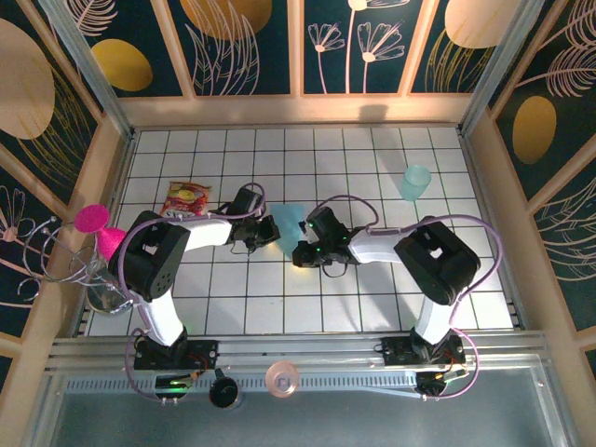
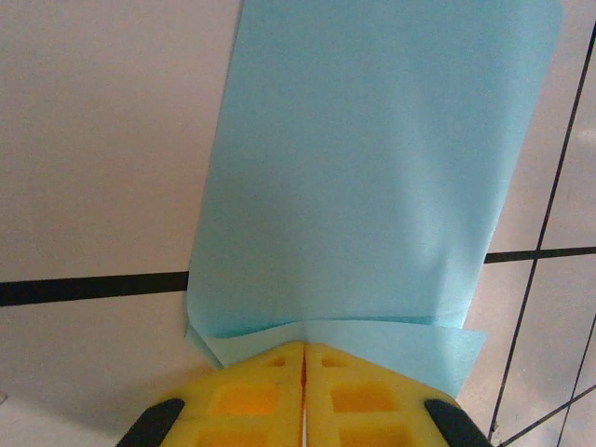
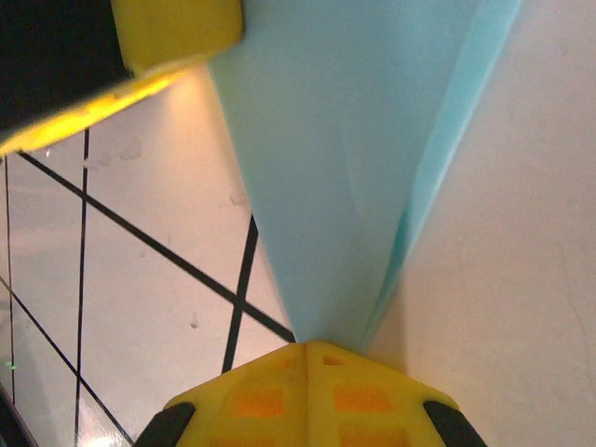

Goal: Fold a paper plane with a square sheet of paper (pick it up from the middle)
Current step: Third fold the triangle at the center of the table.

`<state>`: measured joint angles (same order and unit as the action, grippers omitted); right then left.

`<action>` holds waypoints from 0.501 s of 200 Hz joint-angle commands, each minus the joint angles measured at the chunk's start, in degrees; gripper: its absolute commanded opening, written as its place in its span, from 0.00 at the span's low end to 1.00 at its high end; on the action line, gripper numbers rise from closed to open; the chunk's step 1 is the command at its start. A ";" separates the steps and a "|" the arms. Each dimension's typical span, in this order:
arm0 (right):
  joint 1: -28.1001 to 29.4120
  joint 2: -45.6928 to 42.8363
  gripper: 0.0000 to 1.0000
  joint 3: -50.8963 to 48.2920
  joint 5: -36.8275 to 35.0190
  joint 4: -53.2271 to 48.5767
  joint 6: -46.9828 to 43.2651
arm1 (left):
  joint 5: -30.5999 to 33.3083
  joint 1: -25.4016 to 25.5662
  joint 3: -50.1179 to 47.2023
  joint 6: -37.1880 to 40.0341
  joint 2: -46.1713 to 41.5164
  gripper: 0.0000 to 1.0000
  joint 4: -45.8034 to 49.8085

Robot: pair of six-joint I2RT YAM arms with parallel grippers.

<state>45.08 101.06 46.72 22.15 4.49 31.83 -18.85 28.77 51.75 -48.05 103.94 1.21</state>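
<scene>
The square sheet of paper is light blue and lies folded on the white tiled table between the two arms. In the left wrist view the paper spreads away as a doubled sheet. My left gripper is shut on its near edge, yellow pads pressed together. The right wrist view has the paper narrowing to a point, and my right gripper is shut on that point. A yellow finger of the left gripper sits at the paper's far end. From above, the left gripper and right gripper meet at the sheet.
A translucent teal cup stands at the back right. A red snack packet lies just beyond the left arm. Pink objects and wire stands sit at the left wall. A pink disc and a black cup rest on the near rail.
</scene>
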 commanded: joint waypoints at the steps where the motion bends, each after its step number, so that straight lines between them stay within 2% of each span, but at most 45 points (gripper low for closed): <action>1: 1.16 -2.43 0.00 -2.93 -0.44 -6.99 -1.73 | 2.57 -0.13 -0.59 1.29 2.45 0.08 5.42; 51: 1.17 -12.65 0.01 -2.37 -5.04 0.91 -1.83 | 1.76 -0.15 0.02 1.55 1.61 0.08 5.03; 100: 1.15 -4.37 0.00 2.66 -5.48 3.64 2.41 | 0.88 -0.17 -0.43 1.38 1.01 0.09 4.35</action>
<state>45.87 92.66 47.90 17.96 5.91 31.48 -18.90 28.77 52.07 -47.62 103.94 1.74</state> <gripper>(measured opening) 0.050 0.085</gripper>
